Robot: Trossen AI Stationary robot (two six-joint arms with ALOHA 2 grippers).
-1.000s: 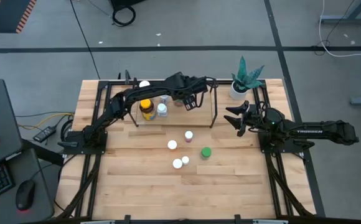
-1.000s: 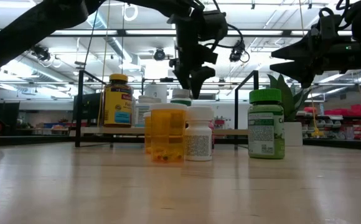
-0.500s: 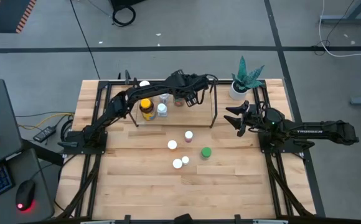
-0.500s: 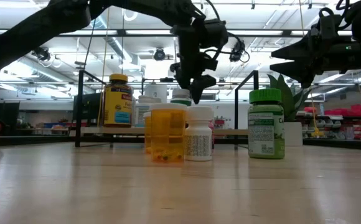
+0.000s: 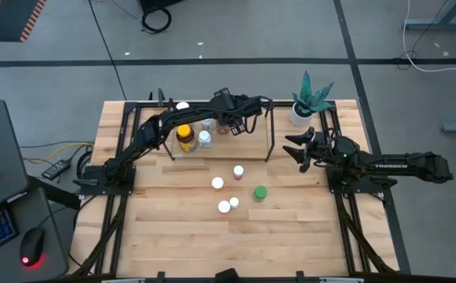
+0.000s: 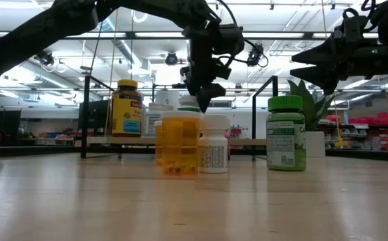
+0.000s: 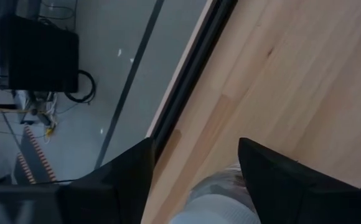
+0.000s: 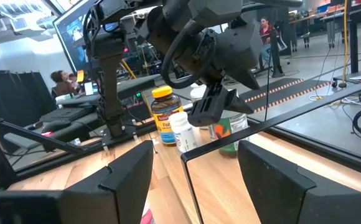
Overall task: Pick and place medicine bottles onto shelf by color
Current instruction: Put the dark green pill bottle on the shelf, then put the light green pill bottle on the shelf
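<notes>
The amber bottle with yellow cap [image 5: 184, 137] is seen at the left end of the shelf [image 5: 248, 151], with a clear white-capped bottle [image 5: 204, 139] just beside it. The left end effector [image 5: 229, 126] is positioned over the shelf's middle, at a bottle with a whitish cap [image 7: 215, 202]; in the left wrist view the cap shows low in the picture, between the two fingers. It is not clamped; whether it is straddled yet cannot be told.

On the open table [image 5: 173, 236], in front of the shelf, five bottles are left: a pinkish-capped one [image 5: 238, 170], three white-capped ones [image 5: 218, 183] [image 5: 224, 207] [image 5: 234, 202] and a green-capped bottle [image 5: 259, 192]. The potted plant [image 5: 305, 102] is at the far right corner. The right end effector [image 5: 299, 149] is parked in the air just off the shelf's right end, fingers apart, nothing held.

Step judged: picking a bottle up from the shelf with the left arm. Next move likely calls for a firm grip and a straight lift clear of the neighbouring bottles, then a carry forward.
</notes>
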